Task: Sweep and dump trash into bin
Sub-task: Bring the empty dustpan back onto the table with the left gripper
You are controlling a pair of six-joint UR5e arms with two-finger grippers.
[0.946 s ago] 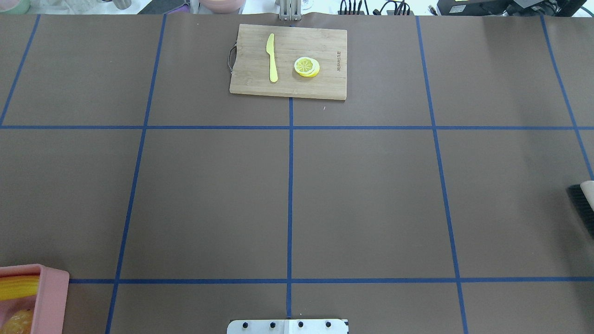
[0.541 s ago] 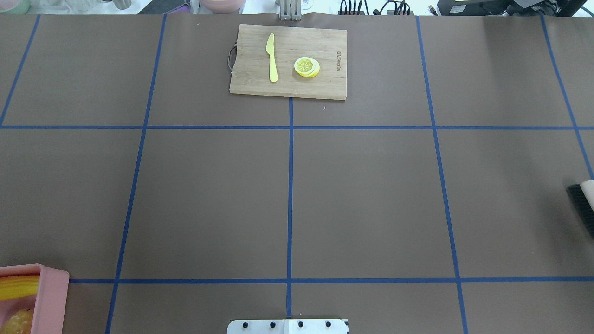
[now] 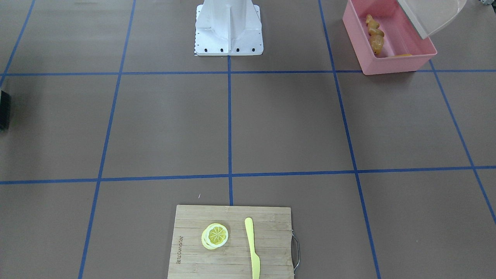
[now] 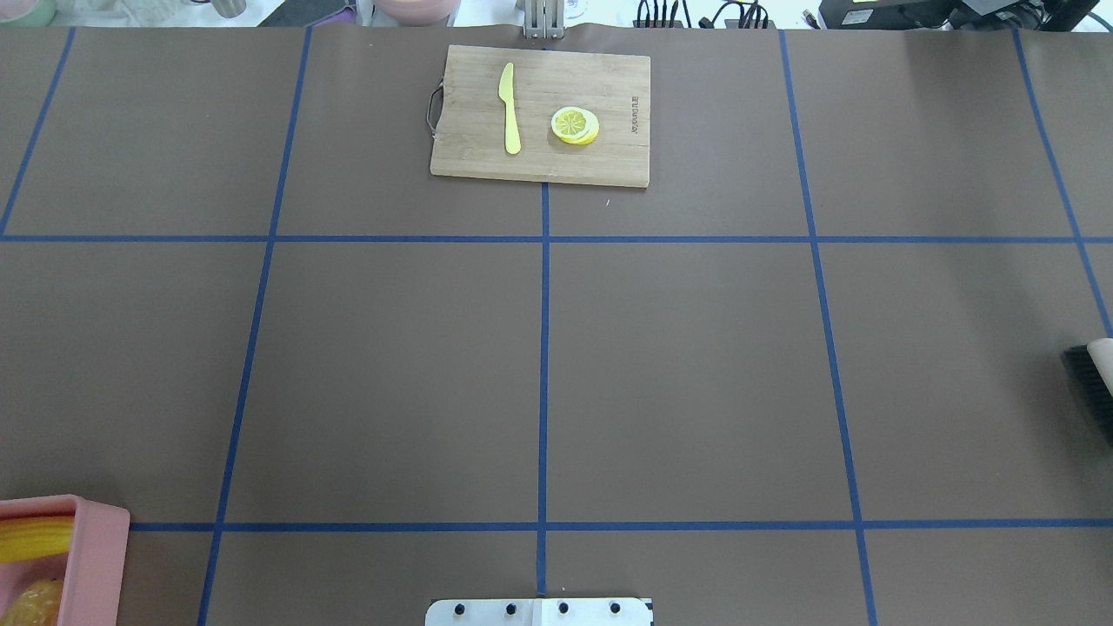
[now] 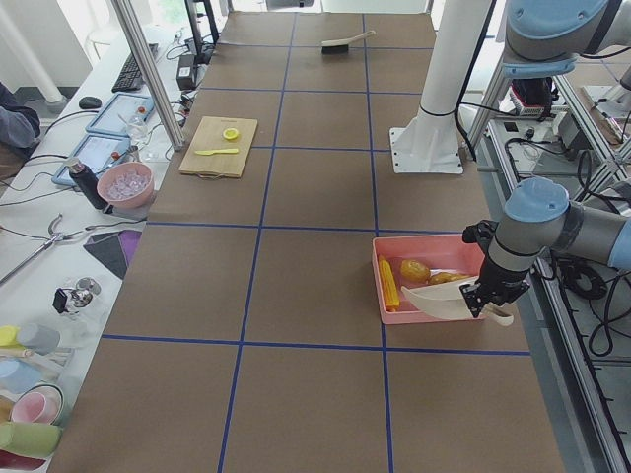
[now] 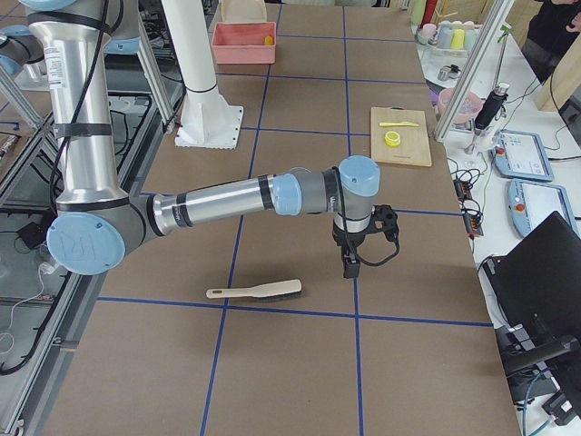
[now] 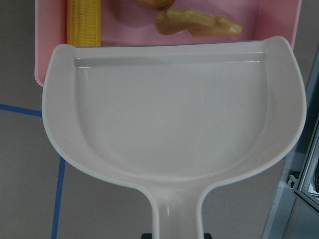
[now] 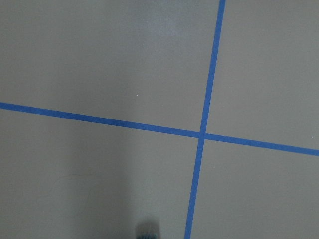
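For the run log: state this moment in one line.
stage: dump done | bin: corn cob, potato, ginger root inside | dustpan: empty, over bin, in left claw | brush: lying on table

Left arm: right of frame in the left-end view, elbow bent
Left end effector (image 5: 489, 299): clamped on dustpan (image 7: 174, 124) handle
Right arm: stretched across mid-frame, right-end view
Right end effector (image 6: 349, 266): points down at desk (image 6: 290, 345), jaw state unclear

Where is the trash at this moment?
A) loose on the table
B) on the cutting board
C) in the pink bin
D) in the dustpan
C: corn cob, potato and ginger root lie in the pink bin; the dustpan over it is empty.
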